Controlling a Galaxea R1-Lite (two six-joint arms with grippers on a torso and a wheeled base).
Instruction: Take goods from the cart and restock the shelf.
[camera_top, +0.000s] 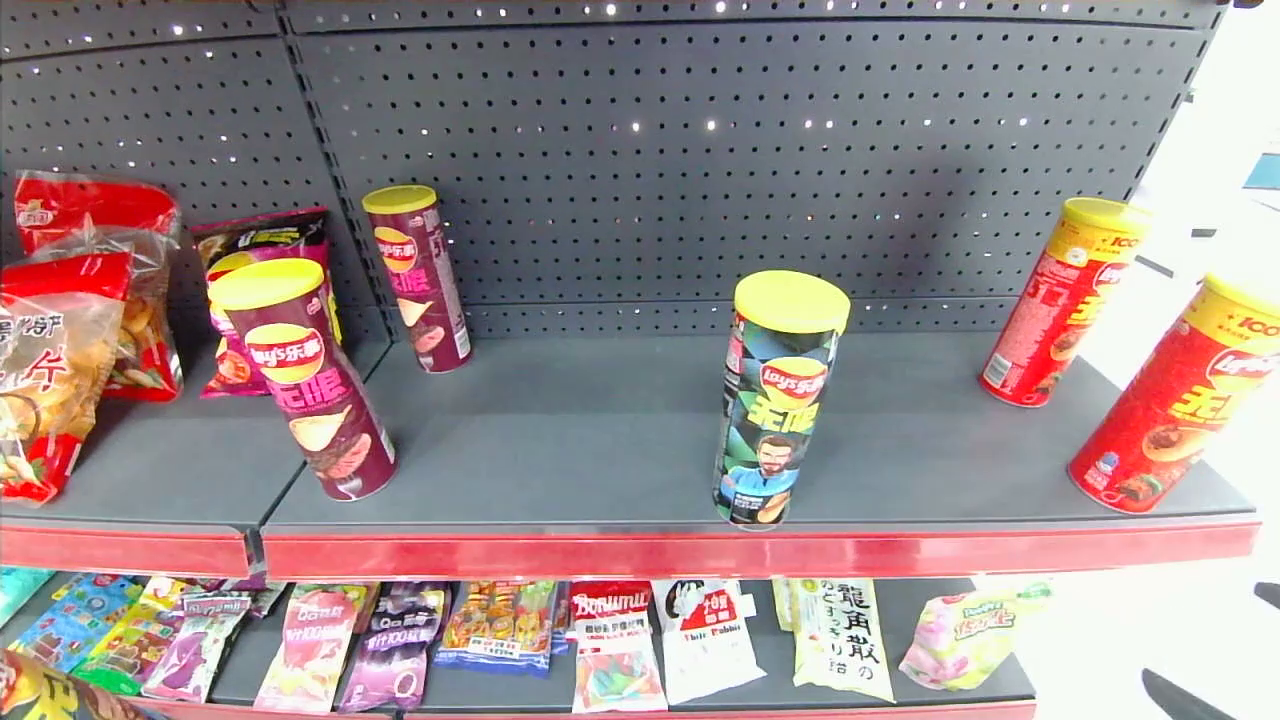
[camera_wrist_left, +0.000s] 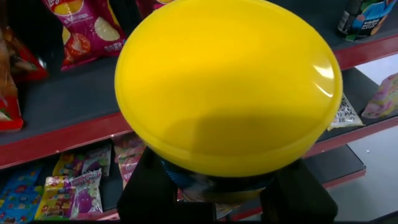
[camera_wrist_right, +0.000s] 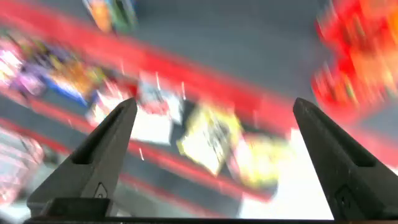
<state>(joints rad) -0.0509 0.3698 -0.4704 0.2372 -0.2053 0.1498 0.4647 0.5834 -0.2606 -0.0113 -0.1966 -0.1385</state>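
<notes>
A dark grey shelf (camera_top: 560, 430) with a red front edge carries 5 upright crisp tubes on its upper tier. 2 maroon tubes stand toward the left, one near the front (camera_top: 305, 385) and one at the back (camera_top: 418, 280). 1 dark green tube (camera_top: 775, 410) with a yellow lid stands near the front edge at centre. 2 red tubes stand on the right, one farther back (camera_top: 1065, 300) and one at the front corner (camera_top: 1170, 400). Snack bags (camera_top: 70, 310) fill the far left of this tier, and the lower tier (camera_top: 900, 690) holds a row of flat sweet packets (camera_top: 610, 645). In the left wrist view, the left gripper (camera_wrist_left: 217, 193) pinches a held tube (camera_wrist_left: 227, 87) between its 2 black fingers; the tube's wide yellow lid faces the camera, in front of the shelf's red edge. In the right wrist view, the right gripper (camera_wrist_right: 214, 155) has its fingers spread wide with nothing between them, facing the blurred shelf front.
</notes>
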